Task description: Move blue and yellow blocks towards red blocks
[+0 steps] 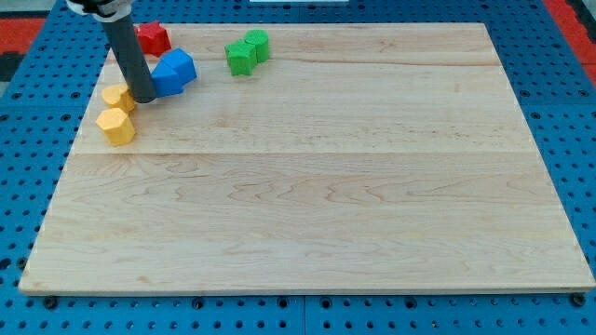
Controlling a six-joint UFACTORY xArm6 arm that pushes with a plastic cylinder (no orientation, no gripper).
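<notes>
My tip (144,97) rests on the wooden board (317,186) near the view's top left. It touches the right side of a small yellow block (117,96) and stands just left of a blue block (173,72). A second, hexagonal yellow block (116,126) lies just below the first. A red block (152,38) sits above, at the board's top left corner, partly hidden behind my rod. The blue block lies just below and right of the red one.
Two green blocks (248,51) sit together near the top edge, right of the blue block. A blue pegboard (28,140) surrounds the board.
</notes>
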